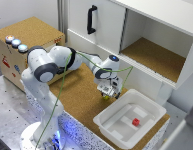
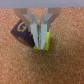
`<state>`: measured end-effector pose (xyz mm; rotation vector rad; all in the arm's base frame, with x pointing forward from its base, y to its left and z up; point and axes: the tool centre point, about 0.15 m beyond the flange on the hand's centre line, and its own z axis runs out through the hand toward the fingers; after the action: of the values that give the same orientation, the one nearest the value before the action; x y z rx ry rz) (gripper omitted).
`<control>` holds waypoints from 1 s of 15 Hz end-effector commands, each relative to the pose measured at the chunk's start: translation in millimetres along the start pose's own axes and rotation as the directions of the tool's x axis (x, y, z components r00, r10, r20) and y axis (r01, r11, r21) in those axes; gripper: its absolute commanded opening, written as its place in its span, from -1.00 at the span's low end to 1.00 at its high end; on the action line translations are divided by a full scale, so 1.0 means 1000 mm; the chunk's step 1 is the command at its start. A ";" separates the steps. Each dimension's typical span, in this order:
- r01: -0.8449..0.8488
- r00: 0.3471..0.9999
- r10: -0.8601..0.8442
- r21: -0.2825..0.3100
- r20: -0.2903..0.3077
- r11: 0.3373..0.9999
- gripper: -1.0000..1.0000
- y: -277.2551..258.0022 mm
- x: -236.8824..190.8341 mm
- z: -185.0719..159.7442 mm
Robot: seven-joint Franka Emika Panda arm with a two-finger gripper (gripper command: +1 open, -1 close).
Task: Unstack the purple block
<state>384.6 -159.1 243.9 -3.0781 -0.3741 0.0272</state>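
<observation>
Closing in low over the cork-topped bench (image 1: 78, 97), the tool (image 1: 109, 91) is down at block level, so the grasping step looks to be in hand or just finishing. In the wrist view the tool (image 2: 41, 36) has its two pale fingers (image 2: 34, 34) drawn near together around the edge of a yellow cube (image 2: 44, 41). The purple block (image 2: 21, 32) sits just beside that cube and touching it, partly behind one finger, with a yellow letter on its face. Whether purple rests on yellow or only leans against it cannot be told from this angle. The jaws look narrow, but whether they truly pinch anything, and which cube, I cannot tell.

In the exterior view only a small yellowish speck shows under the tool; the purple block is hidden there.

Judgement: the next move calls for a firm hold on the purple block alone, then a straight lift clear of the yellow cube.

Well apart, toward the exterior view's right, a white bin (image 1: 113, 125) holds a red cube (image 1: 136, 121).
</observation>
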 end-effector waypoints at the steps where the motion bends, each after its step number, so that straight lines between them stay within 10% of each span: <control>1: 0.061 0.997 -0.061 -0.015 -0.054 0.998 -1.00 -0.047 0.036 -0.006; 7: 0.111 0.992 -0.112 -0.025 -0.055 0.994 -1.00 -0.062 0.043 -0.016; 8: 0.110 0.993 -0.112 -0.032 -0.049 0.993 1.00 -0.061 0.042 -0.015; 15: 0.144 0.989 -0.145 -0.021 -0.026 0.989 1.00 -0.067 0.038 0.000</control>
<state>411.6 -94.1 256.0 -3.0454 -0.5598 -0.0413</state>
